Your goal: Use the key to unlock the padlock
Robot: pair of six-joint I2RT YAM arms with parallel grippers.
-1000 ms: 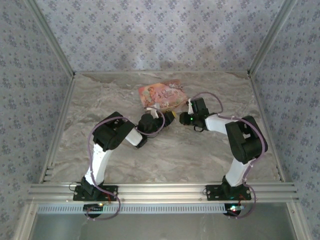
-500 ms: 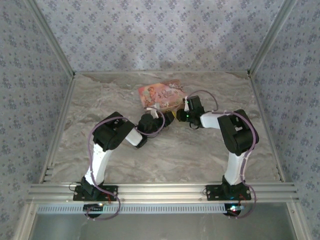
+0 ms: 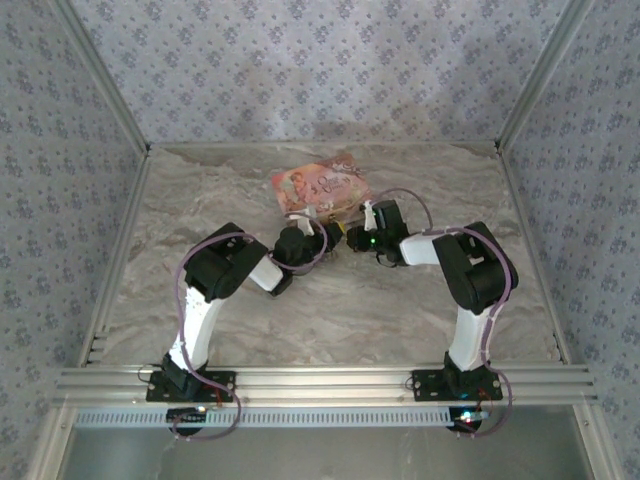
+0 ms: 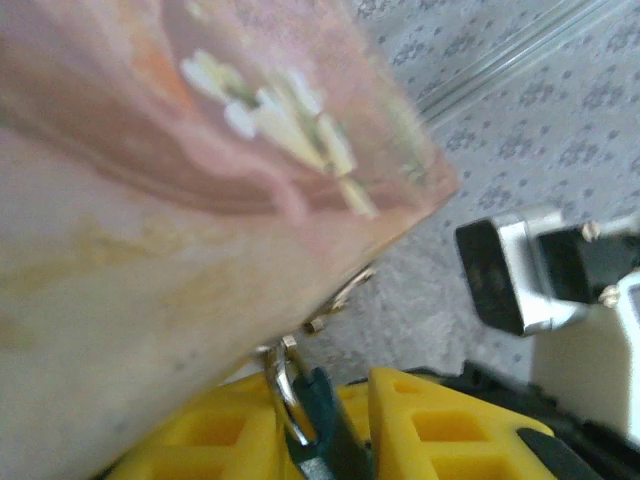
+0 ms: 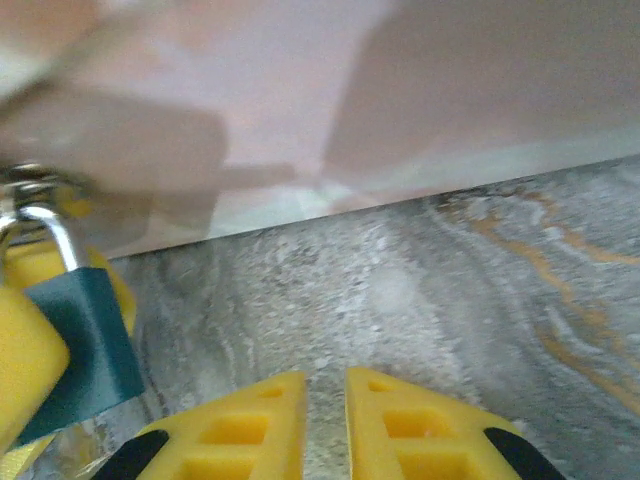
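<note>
A small blue padlock point(image 4: 325, 420) hangs by its silvery shackle point(image 4: 283, 385) from the zip pull of a flat pink illustrated pouch point(image 4: 150, 200). My left gripper point(image 4: 340, 440) is closing on the padlock body, one yellow finger on each side. In the right wrist view the padlock point(image 5: 85, 340) is at the far left, with a left-gripper finger point(image 5: 25, 370) against it. My right gripper point(image 5: 326, 410) sits low over the marble table, just right of the lock, its fingers a thin slit apart with nothing between them. The key is out of view.
From above, the pouch point(image 3: 318, 185) lies at the back middle of the marble table point(image 3: 330, 310). My left gripper point(image 3: 318, 232) and right gripper point(image 3: 350, 238) nearly meet at its near edge. Metal rails and patterned walls enclose the table.
My right arm has swung left, bringing its gripper close to the left one. My left gripper has closed in on the padlock. The pouch has shifted slightly left.
</note>
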